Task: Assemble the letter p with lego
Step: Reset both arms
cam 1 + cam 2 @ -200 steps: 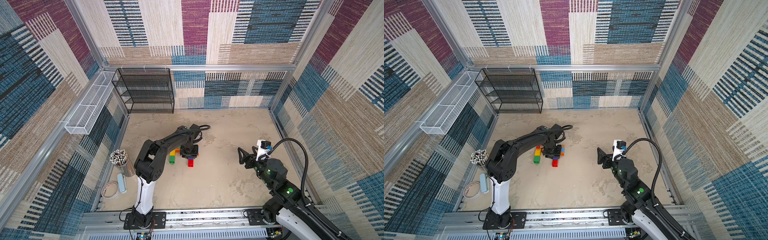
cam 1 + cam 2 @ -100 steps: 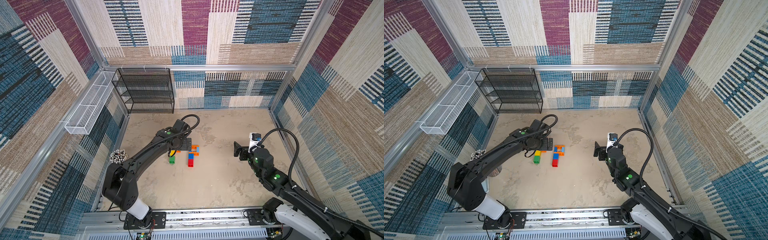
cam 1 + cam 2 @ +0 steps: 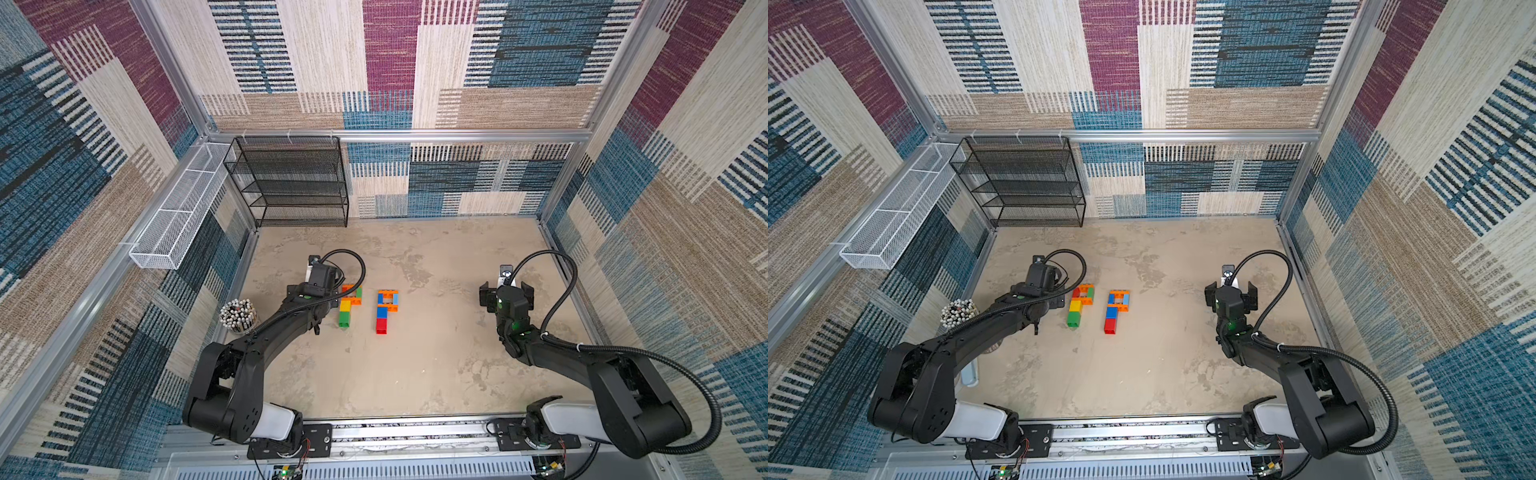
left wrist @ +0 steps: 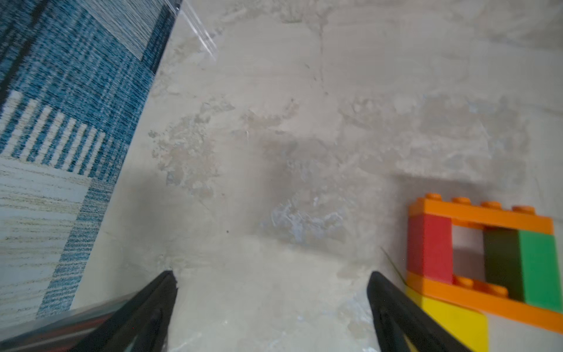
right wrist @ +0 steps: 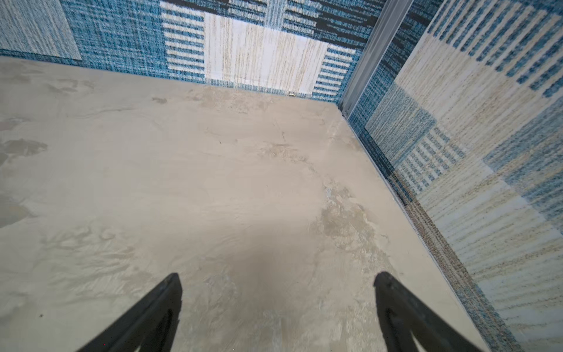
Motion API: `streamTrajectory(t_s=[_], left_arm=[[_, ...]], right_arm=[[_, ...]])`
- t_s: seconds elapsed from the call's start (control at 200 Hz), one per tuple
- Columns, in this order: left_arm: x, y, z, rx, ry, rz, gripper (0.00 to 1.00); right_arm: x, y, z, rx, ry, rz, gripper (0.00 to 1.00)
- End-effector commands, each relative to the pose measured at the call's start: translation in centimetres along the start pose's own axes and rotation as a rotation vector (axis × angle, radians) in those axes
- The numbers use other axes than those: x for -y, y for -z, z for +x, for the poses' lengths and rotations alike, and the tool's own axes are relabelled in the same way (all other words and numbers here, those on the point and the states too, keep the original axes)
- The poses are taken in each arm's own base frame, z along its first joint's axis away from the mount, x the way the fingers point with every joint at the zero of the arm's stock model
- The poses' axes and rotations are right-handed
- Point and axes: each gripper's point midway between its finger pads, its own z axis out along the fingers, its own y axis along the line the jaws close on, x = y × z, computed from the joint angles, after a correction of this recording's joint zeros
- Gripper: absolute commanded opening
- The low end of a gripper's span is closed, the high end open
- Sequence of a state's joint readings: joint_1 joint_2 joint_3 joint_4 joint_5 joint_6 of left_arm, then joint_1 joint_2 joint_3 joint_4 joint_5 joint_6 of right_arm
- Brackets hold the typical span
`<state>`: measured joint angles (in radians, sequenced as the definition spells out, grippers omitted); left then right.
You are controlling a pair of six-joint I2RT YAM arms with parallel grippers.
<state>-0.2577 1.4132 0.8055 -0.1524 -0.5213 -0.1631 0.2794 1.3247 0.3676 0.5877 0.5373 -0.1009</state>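
- Jaws on both my arms stand spread and empty: the left jaws hang just beside the lego letter (image 3: 348, 305) with the yellow brick (image 4: 457, 323) in its stem, the right jaws over bare counter (image 5: 213, 183), well apart from every brick.
- Swinging sideways, the finger (image 4: 390, 307) nearest that yellow brick could clip it and shove or snap the stem.
- Once nudged, that letter could slide into the red-and-blue letter (image 3: 386, 309) near it.
- Farther out, my left forearm (image 3: 286, 320) runs near the cup of pens (image 3: 237, 314); a careless retreat could tip it.
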Motion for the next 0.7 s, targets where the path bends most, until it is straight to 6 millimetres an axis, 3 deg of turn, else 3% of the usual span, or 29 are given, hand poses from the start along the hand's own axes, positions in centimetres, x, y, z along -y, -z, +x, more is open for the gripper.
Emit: streamTrajectory(t_s=[0.0,0.165,0.386,0.546,0.696], left_arm=[[-0.3,-0.1,-2.2,0.129,0.051,0.047,0.99],[-0.7,-2.6,0.4,0.168,0.091,0.111,0.99],[-1.5,-1.8,-0.3,0.293,0.09,0.145,0.99],[-1.2,-2.0,-0.7,0.394,0.073,0.189,0.99],[-1.1,-4.7,0.1,0.343,0.11,0.252,0.99]], right_arm=[[-0.5,0.5,-3.4,0.194,-0.057,-0.081,1.0],[-3.6,1.8,-3.5,0.301,0.016,-0.282,1.0],[-5.7,2.8,-3.7,0.378,0.089,-0.437,1.0],[-5.1,2.9,-3.8,0.376,0.057,-0.46,1.0],[-3.8,2.5,-3.8,0.371,-0.004,-0.483,1.0]])
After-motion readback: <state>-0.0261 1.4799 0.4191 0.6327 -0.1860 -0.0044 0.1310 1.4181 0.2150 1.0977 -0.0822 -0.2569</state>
